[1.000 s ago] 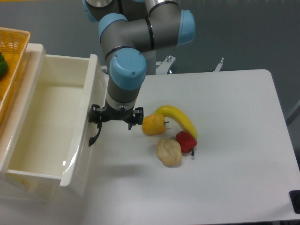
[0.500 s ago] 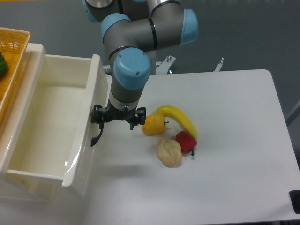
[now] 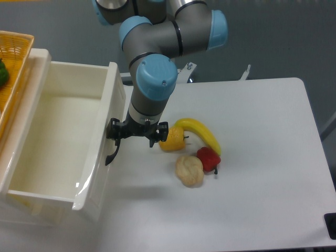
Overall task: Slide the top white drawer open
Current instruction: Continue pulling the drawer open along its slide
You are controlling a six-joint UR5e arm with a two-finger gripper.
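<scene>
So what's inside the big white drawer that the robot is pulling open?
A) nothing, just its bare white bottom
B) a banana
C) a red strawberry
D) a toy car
A: the top white drawer shows only its bare glossy floor, while the banana and the red fruit lie out on the table beside the gripper.

The top white drawer (image 3: pixel 58 142) stands pulled well out over the tabletop (image 3: pixel 252 173), its inside bare. The end effector (image 3: pixel 137 134) sits at the drawer's black handle (image 3: pixel 112 152). Beside it lie a yellow pepper (image 3: pixel 172 139), banana (image 3: pixel 202 134), strawberry (image 3: pixel 209 158) and bread roll (image 3: pixel 189 170).
</scene>
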